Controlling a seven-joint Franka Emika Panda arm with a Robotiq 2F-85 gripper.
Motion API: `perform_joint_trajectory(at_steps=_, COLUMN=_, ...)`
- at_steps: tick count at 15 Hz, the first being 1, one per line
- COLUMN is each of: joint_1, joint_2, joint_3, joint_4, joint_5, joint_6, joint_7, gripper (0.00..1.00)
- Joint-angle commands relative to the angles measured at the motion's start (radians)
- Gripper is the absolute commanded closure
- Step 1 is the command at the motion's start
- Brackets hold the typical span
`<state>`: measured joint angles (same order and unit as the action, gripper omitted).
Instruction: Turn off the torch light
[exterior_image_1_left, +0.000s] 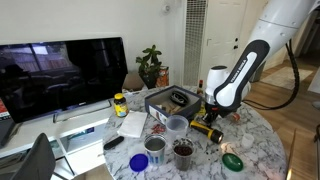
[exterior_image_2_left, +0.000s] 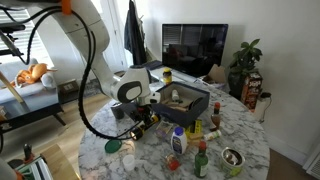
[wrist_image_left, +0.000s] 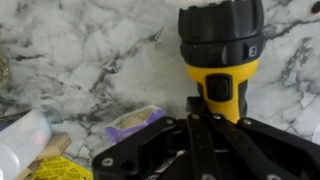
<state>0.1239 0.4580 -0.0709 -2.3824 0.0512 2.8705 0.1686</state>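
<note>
The torch light (wrist_image_left: 222, 50) lies on the marble table (wrist_image_left: 90, 50). It has a yellow body, a wide black head and a black switch (wrist_image_left: 219, 88) on top. My gripper (wrist_image_left: 204, 112) is shut, with its two fingers pressed together. The fingertips rest on the yellow body right at the switch. In both exterior views the gripper (exterior_image_1_left: 210, 113) (exterior_image_2_left: 141, 116) points down at the torch (exterior_image_1_left: 208, 129) (exterior_image_2_left: 139, 127) near the middle of the table. I cannot tell whether the lamp is lit.
A black box (exterior_image_1_left: 170, 99) of items stands behind the torch. A clear cup (exterior_image_1_left: 177, 125), two tins (exterior_image_1_left: 157, 143) and a yellow-lidded jar (exterior_image_1_left: 120, 103) are nearby. Bottles (exterior_image_2_left: 178, 141) stand further along. A purple-edged packet (wrist_image_left: 135, 122) lies beside the gripper.
</note>
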Motion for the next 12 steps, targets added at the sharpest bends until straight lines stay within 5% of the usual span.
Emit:
perform_joint_trajectory(at_steps=1, joint_1=0.056, joint_2=0.033, joint_3=-0.045, joint_4=0.022, joint_5=-0.041, joint_6=-0.025, joint_7=0.080, gripper=1.00)
perform_joint_trajectory(at_steps=9, joint_1=0.179, joint_2=-0.053, joint_3=-0.176, joint_4=-0.038, joint_5=-0.143, joint_6=0.033, joint_7=0.200, gripper=1.00)
perform_joint_trajectory(at_steps=12, joint_1=0.176, joint_2=-0.090, joint_3=-0.184, joint_4=-0.054, joint_5=-0.169, joint_6=-0.006, joint_7=0.196, gripper=1.00)
